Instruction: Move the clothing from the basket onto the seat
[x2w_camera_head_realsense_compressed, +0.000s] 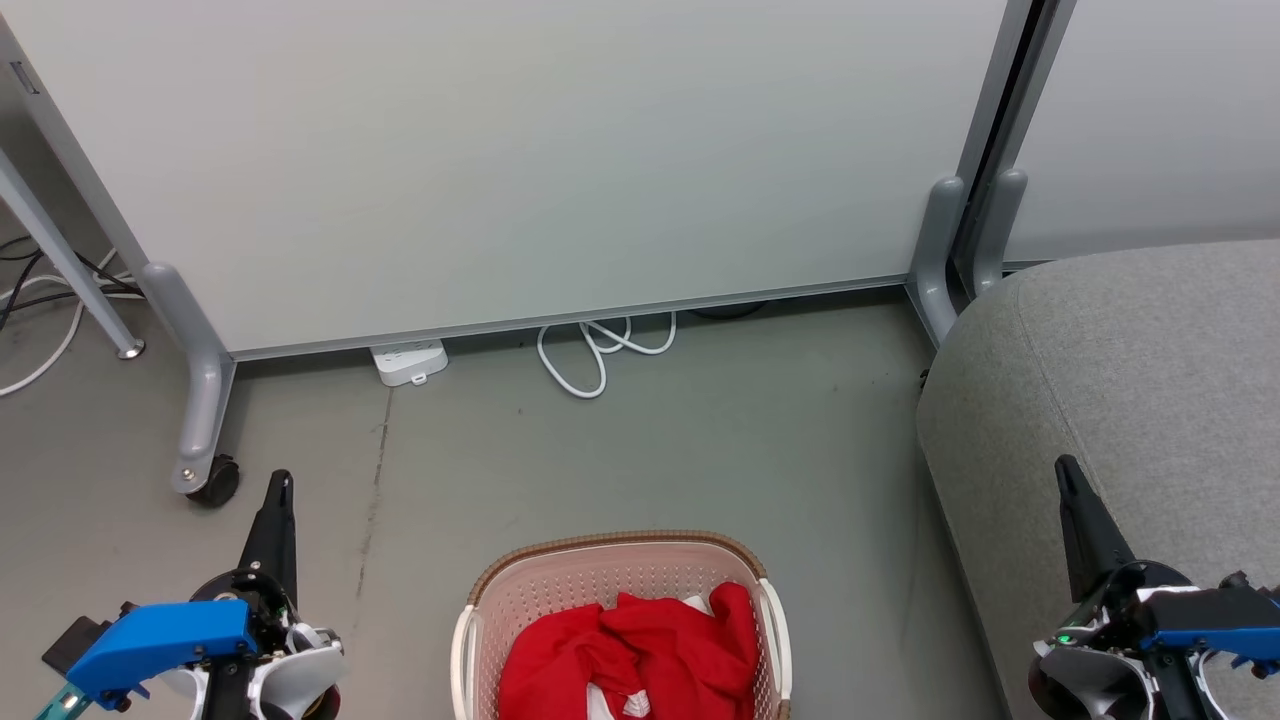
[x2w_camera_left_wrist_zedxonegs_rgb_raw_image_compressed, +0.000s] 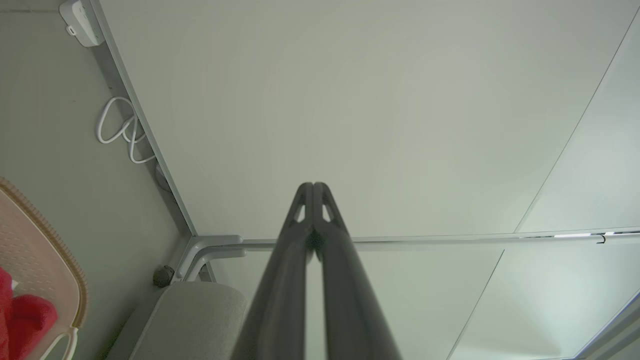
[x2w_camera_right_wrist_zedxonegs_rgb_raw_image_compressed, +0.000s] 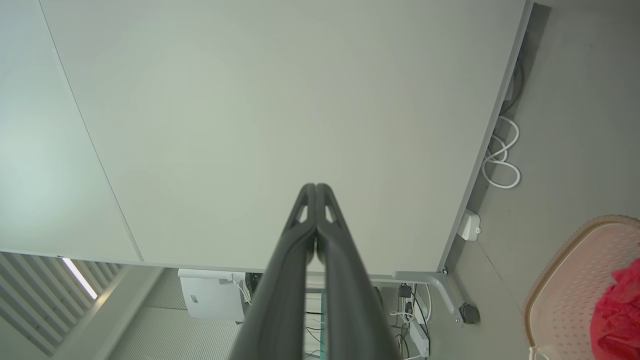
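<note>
We're in what looks like an office or test space: pale partition panels (x2w_camera_head_realsense_compressed: 560, 160) standing on castors (x2w_camera_head_realsense_compressed: 215, 482), a power strip (x2w_camera_head_realsense_compressed: 408, 360) and looped white cable (x2w_camera_head_realsense_compressed: 600, 350) on the bare grey floor (x2w_camera_head_realsense_compressed: 700, 450), and a grey upholstered seat (x2w_camera_head_realsense_compressed: 1120, 380).

No legible text or numbers anywhere. White marks on clothing (x2w_camera_head_realsense_compressed: 650, 650) (bottom edge, head view) are too crumpled to read.
</note>
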